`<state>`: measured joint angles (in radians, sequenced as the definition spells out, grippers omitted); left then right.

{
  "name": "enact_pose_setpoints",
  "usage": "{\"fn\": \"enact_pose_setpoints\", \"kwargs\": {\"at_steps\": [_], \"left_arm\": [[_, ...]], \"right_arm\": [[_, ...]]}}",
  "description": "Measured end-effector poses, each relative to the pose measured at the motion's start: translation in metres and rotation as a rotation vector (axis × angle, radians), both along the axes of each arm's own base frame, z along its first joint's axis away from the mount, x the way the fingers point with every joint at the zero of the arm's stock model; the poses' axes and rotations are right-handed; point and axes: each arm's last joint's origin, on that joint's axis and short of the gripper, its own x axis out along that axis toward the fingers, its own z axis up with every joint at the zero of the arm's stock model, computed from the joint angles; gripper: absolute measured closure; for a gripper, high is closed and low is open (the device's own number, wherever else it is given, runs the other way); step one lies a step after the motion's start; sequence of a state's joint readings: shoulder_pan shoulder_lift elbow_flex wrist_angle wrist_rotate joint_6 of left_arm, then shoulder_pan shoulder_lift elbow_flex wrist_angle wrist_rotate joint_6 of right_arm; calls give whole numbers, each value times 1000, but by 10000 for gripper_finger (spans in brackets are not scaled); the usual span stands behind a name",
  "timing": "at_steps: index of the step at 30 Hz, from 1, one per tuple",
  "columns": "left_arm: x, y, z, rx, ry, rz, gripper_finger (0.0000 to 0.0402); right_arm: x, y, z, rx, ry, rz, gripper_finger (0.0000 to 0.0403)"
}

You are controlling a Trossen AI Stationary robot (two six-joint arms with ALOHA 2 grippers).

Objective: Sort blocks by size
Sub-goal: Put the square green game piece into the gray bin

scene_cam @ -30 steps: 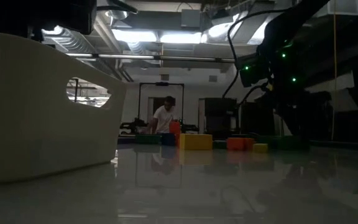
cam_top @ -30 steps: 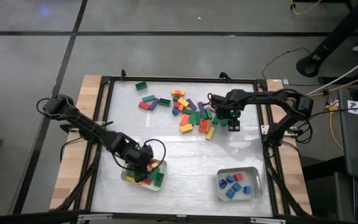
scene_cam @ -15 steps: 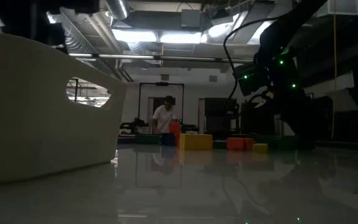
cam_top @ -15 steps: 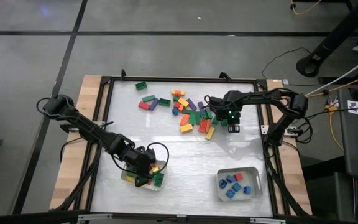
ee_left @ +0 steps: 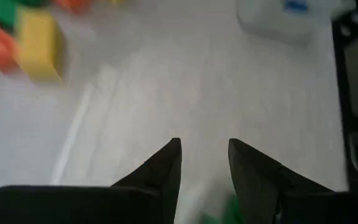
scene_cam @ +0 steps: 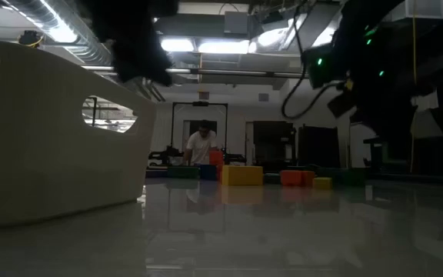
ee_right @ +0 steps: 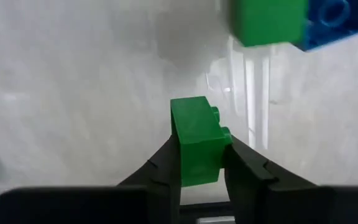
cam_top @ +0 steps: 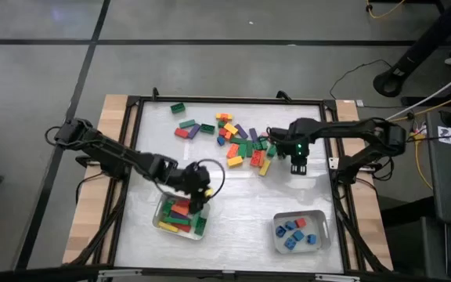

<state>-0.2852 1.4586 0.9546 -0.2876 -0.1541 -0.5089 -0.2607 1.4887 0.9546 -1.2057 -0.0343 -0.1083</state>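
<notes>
The blocks (cam_top: 237, 142) lie in a loose, many-coloured pile on the white table's far half. My right gripper (cam_top: 297, 163) hovers at the pile's right edge, pointing down, shut on a small green block (ee_right: 196, 146). My left gripper (ee_left: 204, 149) stands open and empty over the table, just beyond the far rim of the near-left tray (cam_top: 180, 217). That tray holds red, yellow and green blocks. The near-right tray (cam_top: 300, 233) holds several blue blocks. My right gripper pinches the green block by two opposite sides (ee_right: 185, 163) between its two fingers. It comes from above with the fingers pointing down. The block's studs (ee_right: 219, 122) face sideways. The block is lifted clear of the table.
A green block and a blue one (ee_right: 272, 22) lie on the table close beyond the held block. A yellow block (ee_left: 39, 40) lies ahead of my left gripper. The black frame (cam_top: 331, 157) borders the table. Bare white surface lies between the pile and the two trays. A person (scene_cam: 202, 146) stands far back in the room.
My left gripper has come up out of the near-left tray and swung toward the table's middle and far edge. My right gripper has risen and drifted a little toward the near right, away from the pile.
</notes>
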Motion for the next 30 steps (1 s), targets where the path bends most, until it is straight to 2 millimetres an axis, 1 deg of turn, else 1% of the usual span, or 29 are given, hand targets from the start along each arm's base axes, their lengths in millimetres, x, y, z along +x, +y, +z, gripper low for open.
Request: {"fn": "enact_pose_setpoints", "kwargs": {"at_steps": [4, 9, 12, 15, 19, 23, 26, 30], "left_arm": [[12, 22, 7, 75, -103, 13, 281], [28, 40, 7, 155, -202, 9, 281], [38, 48, -2, 195, -214, 9, 281], [47, 55, -15, 233, -197, 4, 281], [57, 63, -35, 258, -163, 8, 281], [63, 70, -49, 265, -140, 21, 281], [65, 75, -55, 265, -119, 34, 281], [65, 81, -56, 266, -117, 50, 281]], "right_arm": [[-1, 28, 13, 5, -65, 28, 318], [-9, 66, 31, -8, -130, 43, 305], [-12, 89, 43, -3, -189, 54, 306], [-15, 112, 51, 14, -235, 66, 311], [-19, 144, 58, 52, -296, 104, 308], [-23, 173, 61, 117, -382, 154, 306], [-27, 189, 63, 148, -438, 178, 307], [-31, 205, 64, 190, -492, 207, 302]]}}
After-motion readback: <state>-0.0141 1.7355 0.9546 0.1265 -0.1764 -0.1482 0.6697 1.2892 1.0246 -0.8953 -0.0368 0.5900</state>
